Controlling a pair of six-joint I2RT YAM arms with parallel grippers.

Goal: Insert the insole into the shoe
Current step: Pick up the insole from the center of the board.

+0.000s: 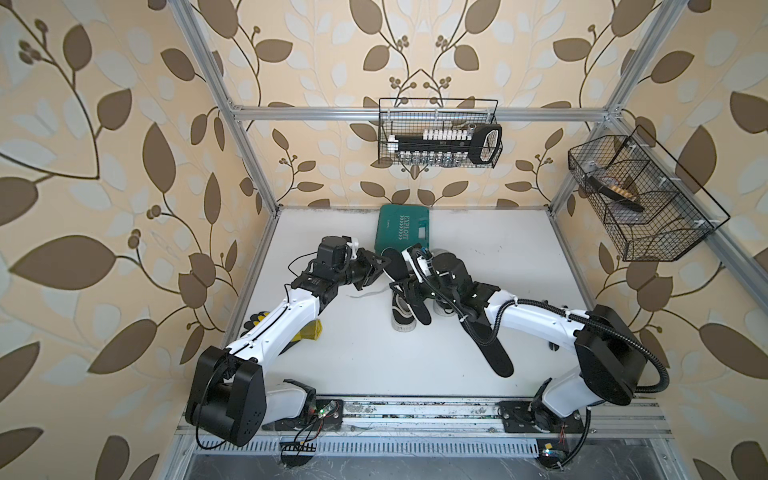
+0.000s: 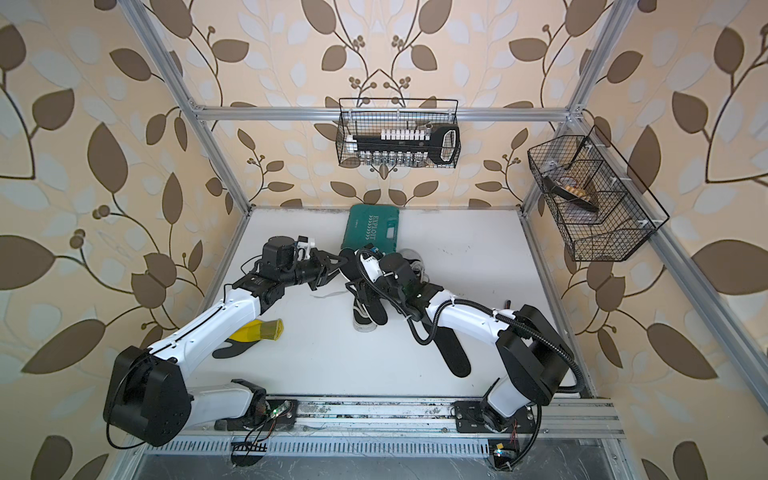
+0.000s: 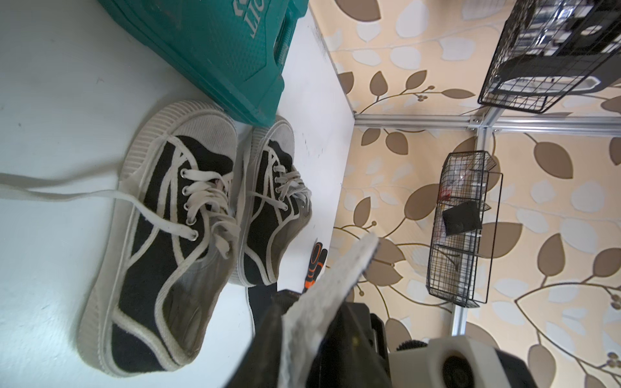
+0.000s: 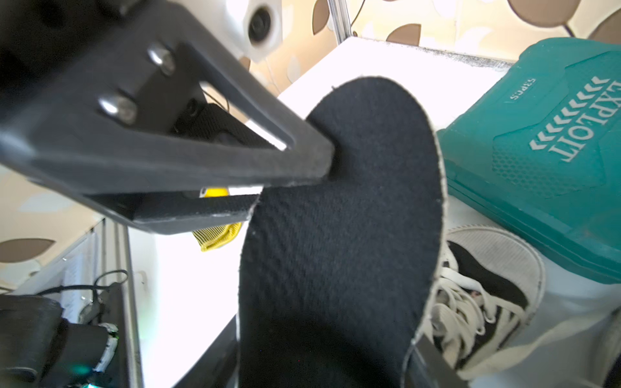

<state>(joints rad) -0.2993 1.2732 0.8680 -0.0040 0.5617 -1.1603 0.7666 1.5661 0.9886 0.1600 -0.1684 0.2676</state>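
Note:
A black insole (image 1: 401,270) (image 4: 353,218) with a pale underside (image 3: 336,278) hangs tilted in the air above two black-and-white lace-up shoes (image 3: 168,235) (image 3: 272,208). My left gripper (image 1: 380,268) (image 3: 302,336) is open, its fingers spread on either side of the insole's far rounded end. My right gripper (image 1: 409,289) (image 4: 322,359) holds the insole's middle, one finger against each long edge. In both top views one shoe (image 1: 402,318) (image 2: 363,320) shows below the insole. The other is mostly hidden under the right arm.
A second black insole (image 1: 494,353) lies on the table under the right forearm. A green tool case (image 1: 403,228) stands just behind the shoes. A yellow-and-black glove (image 2: 257,332) lies under the left arm, and orange-black pliers (image 3: 314,265) beside the shoes. A loose lace (image 1: 365,294) trails left.

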